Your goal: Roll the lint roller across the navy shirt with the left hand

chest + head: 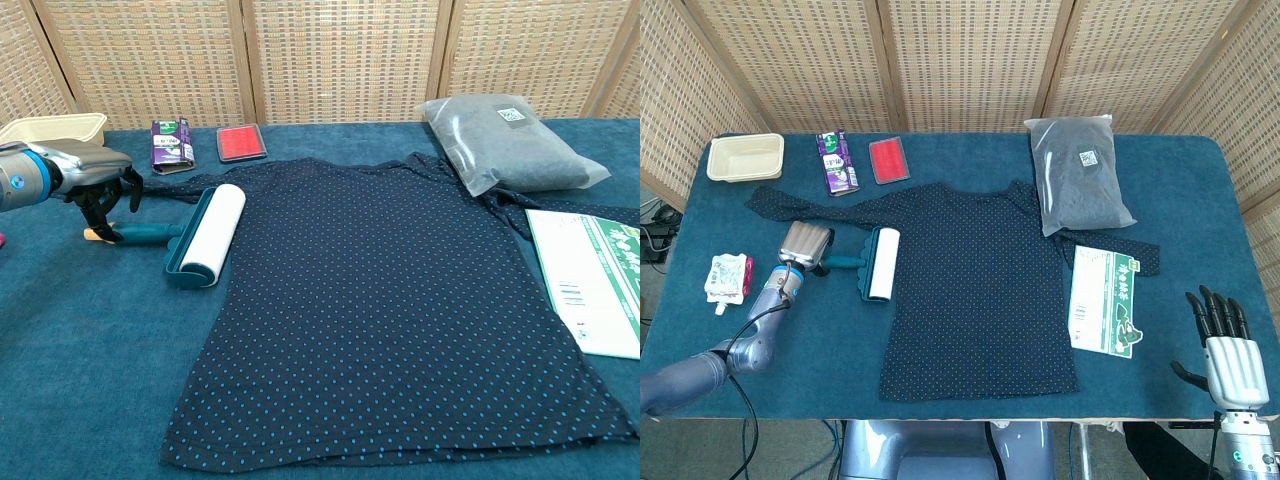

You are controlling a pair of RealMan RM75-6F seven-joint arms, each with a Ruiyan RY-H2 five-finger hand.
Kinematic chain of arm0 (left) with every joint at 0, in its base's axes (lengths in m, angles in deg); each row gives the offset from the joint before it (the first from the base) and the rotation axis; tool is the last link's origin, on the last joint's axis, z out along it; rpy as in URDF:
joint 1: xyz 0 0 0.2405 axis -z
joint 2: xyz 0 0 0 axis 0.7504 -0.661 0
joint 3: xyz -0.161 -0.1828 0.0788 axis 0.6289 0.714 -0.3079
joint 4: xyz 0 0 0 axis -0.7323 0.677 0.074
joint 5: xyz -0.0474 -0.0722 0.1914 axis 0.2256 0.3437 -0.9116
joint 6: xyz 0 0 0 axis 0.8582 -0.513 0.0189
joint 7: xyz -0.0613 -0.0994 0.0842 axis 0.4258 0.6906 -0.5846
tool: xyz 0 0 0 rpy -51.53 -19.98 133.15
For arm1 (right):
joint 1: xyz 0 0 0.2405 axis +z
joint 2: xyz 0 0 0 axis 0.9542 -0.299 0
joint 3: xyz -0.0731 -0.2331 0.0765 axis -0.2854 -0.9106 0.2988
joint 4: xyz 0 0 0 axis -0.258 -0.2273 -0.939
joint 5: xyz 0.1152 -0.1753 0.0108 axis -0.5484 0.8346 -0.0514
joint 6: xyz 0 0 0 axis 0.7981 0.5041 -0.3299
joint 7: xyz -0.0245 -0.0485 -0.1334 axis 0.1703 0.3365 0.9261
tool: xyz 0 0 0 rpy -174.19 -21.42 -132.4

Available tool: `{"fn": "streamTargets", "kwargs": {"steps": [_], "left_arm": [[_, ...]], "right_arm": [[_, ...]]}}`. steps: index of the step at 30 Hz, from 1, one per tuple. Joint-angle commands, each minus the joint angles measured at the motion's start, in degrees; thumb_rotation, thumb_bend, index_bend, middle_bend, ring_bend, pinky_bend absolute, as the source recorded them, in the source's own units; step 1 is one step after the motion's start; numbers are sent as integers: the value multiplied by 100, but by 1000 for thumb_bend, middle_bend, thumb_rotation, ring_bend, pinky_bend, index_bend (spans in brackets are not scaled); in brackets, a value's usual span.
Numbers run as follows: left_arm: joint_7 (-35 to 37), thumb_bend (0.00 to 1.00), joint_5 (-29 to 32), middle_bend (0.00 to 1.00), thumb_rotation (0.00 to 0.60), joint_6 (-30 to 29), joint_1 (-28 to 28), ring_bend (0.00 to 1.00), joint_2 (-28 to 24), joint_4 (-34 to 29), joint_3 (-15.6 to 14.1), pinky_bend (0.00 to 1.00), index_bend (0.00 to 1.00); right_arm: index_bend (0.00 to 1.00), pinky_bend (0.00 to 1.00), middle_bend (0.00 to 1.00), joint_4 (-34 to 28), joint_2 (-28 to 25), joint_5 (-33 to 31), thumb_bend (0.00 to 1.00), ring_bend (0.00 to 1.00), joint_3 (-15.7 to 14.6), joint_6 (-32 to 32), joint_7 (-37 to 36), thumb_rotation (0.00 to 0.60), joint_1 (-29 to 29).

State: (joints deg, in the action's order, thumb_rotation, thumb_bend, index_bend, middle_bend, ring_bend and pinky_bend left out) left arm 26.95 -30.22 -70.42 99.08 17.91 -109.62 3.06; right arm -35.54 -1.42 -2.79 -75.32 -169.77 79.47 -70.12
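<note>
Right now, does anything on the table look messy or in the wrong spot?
Mostly tidy. The grey bagged package and the green-and-white leaflet both lie partly on the navy shirt's right sleeve, so they overlap the fabric. Nothing looks spilled or broken.

lint roller (203, 236) on shirt (390, 310) edge (left side), tray (744, 156) behind
</note>
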Motion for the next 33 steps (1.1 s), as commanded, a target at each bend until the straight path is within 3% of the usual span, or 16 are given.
{"fn": "streamTargets", "kwargs": {"steps": [1,13,20,25,27,33], "left_arm": [[22,236,-25,679,600,49,45,594,76,84,-41,649,422],[40,264,-14,679,600,211,135,594,419,530,-181,649,461],[45,499,-58,679,600,234,115,593,553,708,-271,649,512],[25,830,-136,681,600,169,79,594,626,749,-339,649,749],[47,895,-209,685,600,65,77,594,587,666,-314,649,801],[-164,958,-321,696,600,-273,200,595,20,-76,-162,645,848]], "right_arm": [[0,0,0,4,1,-3,113,0,0,-1,-2,600,0],[0,0,0,25,8,-26,113,0,4,-6,8,600,0],[0,0,0,0,-1,7,113,0,-8,-33,17,600,-5],[0,0,0,-43,-20,35,113,0,-9,-75,16,600,-15],[0,0,0,-56,-26,46,113,0,-12,-85,16,600,-17],[0,0,0,-90,-41,83,113,0,-26,-98,11,600,-16]]}}
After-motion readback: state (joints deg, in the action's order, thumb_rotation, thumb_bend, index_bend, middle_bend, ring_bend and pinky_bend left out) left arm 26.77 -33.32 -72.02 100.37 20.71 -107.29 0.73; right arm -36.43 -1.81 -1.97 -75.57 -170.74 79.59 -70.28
